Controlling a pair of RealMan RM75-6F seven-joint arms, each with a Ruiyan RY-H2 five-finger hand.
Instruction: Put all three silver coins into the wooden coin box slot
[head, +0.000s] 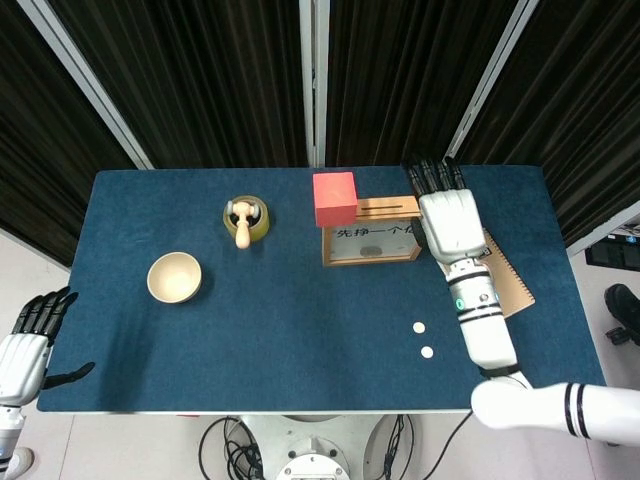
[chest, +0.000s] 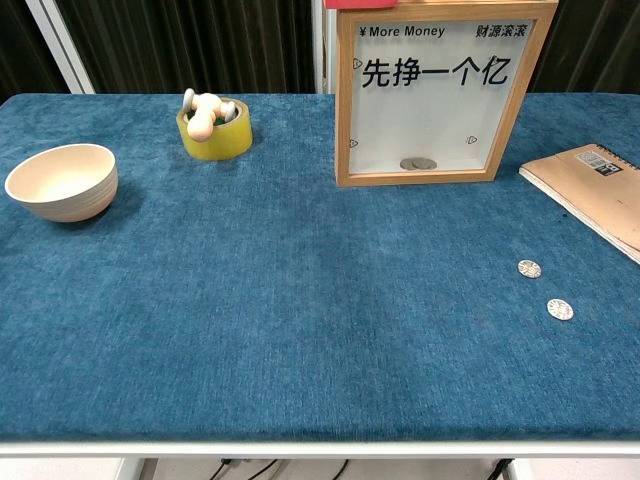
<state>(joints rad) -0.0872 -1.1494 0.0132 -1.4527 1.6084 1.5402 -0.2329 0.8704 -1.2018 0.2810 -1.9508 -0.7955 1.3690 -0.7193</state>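
Wooden coin box (chest: 432, 92): upright frame with a clear front pane printed "¥ More Money" above Chinese characters, standing near the table's far edge, right of centre. Coins in the box (chest: 418, 164): silver, overlapping, resting on the bottom behind the pane. Two silver coins (chest: 529, 268) and (chest: 560, 309): flat on the blue cloth, near each other but apart, toward the table's near right corner.

Coins on the bench: two, coin (chest: 529, 268) and coin (chest: 560, 309)
Coin box (chest: 432, 95): one (coins lie inside, overlapping, count unclear)
Bowl (chest: 61, 181): one
Notebook (chest: 597, 192): one
Red block (head: 335, 199): one
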